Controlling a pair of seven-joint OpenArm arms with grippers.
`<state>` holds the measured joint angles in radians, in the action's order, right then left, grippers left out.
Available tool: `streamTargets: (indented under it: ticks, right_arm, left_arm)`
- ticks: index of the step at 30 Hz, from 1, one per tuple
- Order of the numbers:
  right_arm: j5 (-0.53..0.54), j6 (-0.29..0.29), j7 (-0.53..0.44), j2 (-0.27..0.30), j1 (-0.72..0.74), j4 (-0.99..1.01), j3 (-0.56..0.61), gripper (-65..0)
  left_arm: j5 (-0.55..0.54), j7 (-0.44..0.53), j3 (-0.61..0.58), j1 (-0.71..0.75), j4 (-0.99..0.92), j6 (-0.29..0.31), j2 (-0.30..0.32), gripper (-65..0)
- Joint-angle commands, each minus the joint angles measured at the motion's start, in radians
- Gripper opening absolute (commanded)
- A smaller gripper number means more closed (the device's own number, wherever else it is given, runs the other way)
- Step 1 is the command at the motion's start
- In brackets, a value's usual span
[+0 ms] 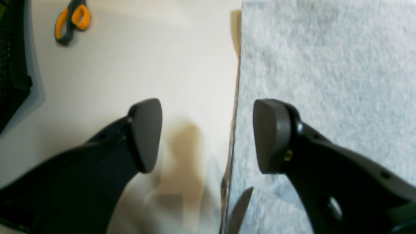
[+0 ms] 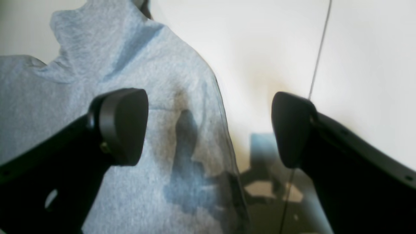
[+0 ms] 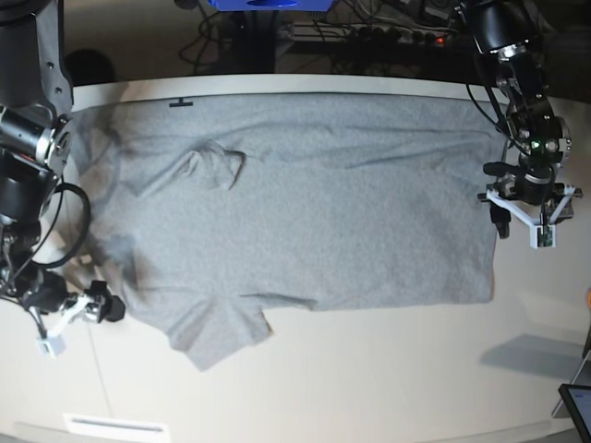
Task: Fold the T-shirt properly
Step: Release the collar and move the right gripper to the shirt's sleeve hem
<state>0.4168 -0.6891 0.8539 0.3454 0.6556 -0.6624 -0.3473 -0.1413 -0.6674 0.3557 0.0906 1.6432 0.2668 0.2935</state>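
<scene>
The heather-grey T-shirt (image 3: 305, 203) lies spread out on the white table (image 3: 388, 369), plain side up, with a small bunched fold near its upper left. My left gripper (image 3: 508, 214) hovers at the shirt's right-hand edge. In the left wrist view this gripper (image 1: 208, 136) is open, one finger over bare table and the other over the T-shirt (image 1: 325, 65). My right gripper (image 3: 97, 306) sits at the lower-left sleeve. It stands open (image 2: 209, 126), its left finger above the T-shirt (image 2: 169, 81) and its right finger above the table. Neither holds anything.
Orange-handled scissors (image 1: 71, 21) lie on the table beyond the left gripper, beside a dark object (image 1: 11, 65). A thin seam (image 2: 320, 48) runs across the tabletop. A dark screen (image 3: 577, 406) sits at the front right corner. Cables crowd the back edge.
</scene>
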Motion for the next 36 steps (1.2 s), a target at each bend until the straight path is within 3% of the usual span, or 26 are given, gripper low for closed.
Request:
streamTargets:
  ticks: [1,9,16,23,28,36]
  right_arm:
    - [0.021,-0.009,-0.023,0.011,0.026,-0.012,-0.002,-7.4]
    - [0.02,-0.009,-0.114,0.016,0.005,0.123,0.0,-7.4]
    - [0.02,-0.009,-0.103,-0.001,0.002,0.126,0.001,-7.7]
    - [0.023,-0.009,-0.089,-0.029,-0.01,0.126,0.109,-8.1]
    - [0.023,-0.009,-0.089,-0.041,-0.021,0.126,0.11,-8.6]
    - [0.023,-0.009,-0.089,-0.042,-0.023,0.126,0.11,-26.7]
  left_arm:
    - [-0.004,0.024,0.006,-0.012,0.018,-0.001,0.019,-24.0]
    - [-0.004,0.025,0.007,-0.007,0.016,-0.001,0.036,-24.0]
    - [-0.004,0.025,0.001,-0.009,0.018,-0.001,0.042,-24.0]
    - [-0.004,0.025,-0.001,-0.012,0.015,-0.001,0.042,-24.0]
    - [-0.004,0.025,-0.001,-0.013,0.015,-0.001,0.042,-24.0]
    - [-0.008,0.025,-0.002,-0.03,0.013,-0.001,0.042,-24.0]
